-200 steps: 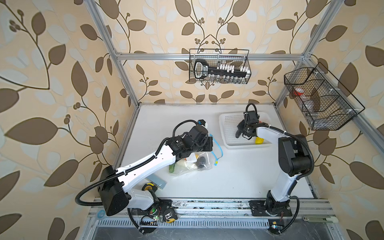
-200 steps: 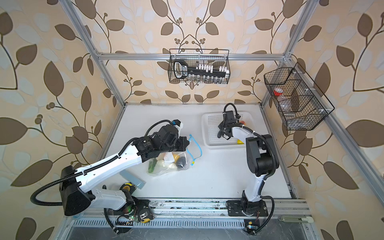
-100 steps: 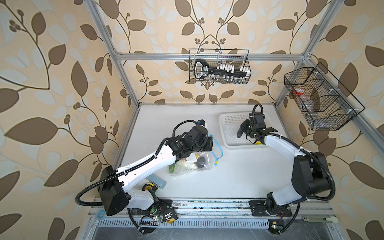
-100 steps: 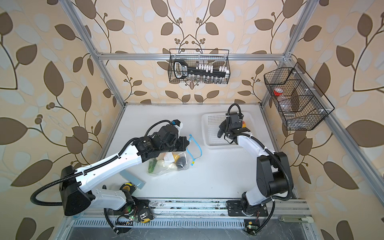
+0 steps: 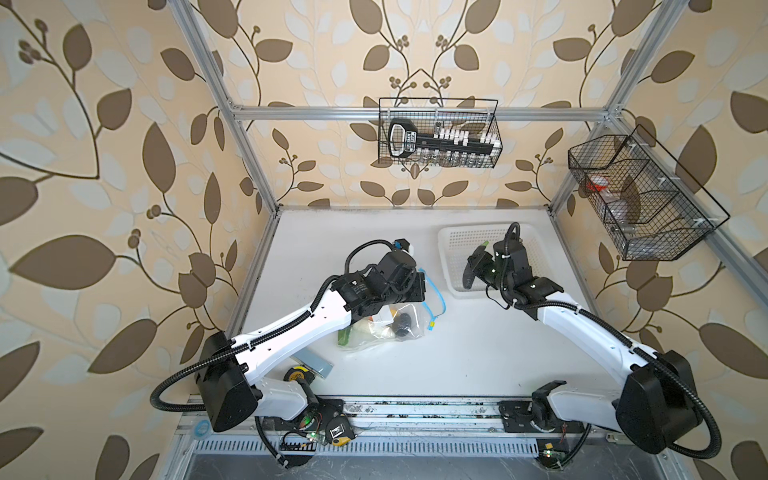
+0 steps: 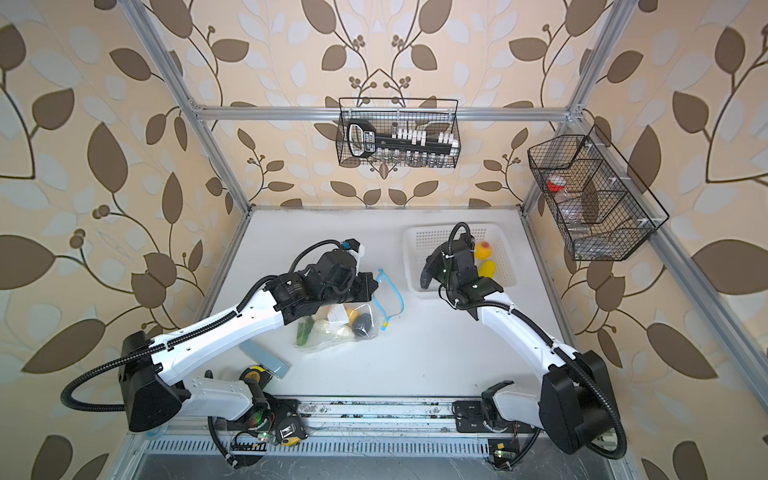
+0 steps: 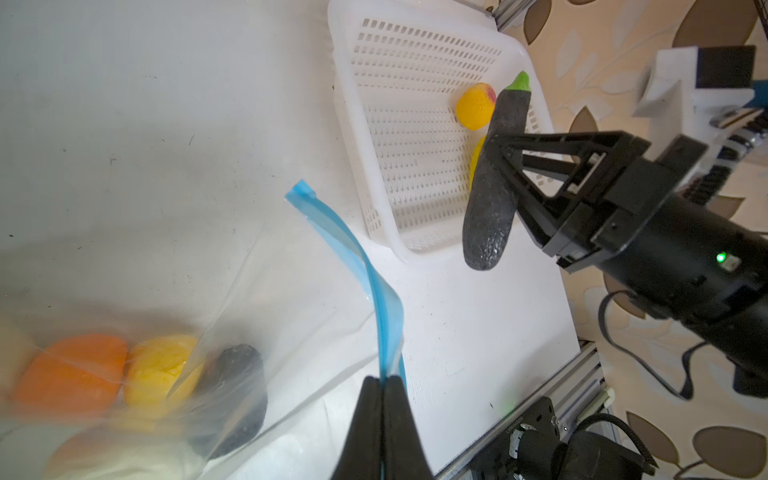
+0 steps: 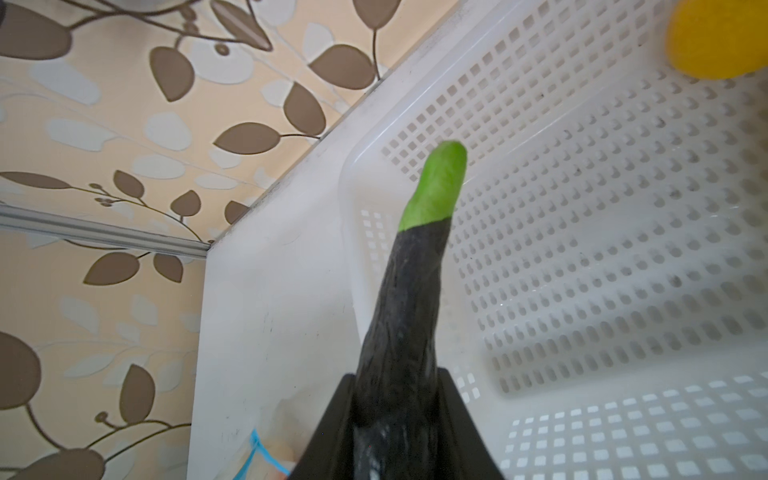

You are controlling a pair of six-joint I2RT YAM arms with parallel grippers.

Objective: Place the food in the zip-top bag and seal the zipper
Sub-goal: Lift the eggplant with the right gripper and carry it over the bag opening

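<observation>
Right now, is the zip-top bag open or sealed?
Open. The zipper bows into a loop in both top views, its two blue lips apart; the left gripper pinches it.

Blurred, edge-cropped food inside bag

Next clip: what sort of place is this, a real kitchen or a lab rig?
Most likely a lab test cell dressed as a home: an aluminium-profile frame edges leaf-patterned wallpaper panels, two white robot arms stand on a metal rail, and a black wire basket hangs on the back wall.
</observation>
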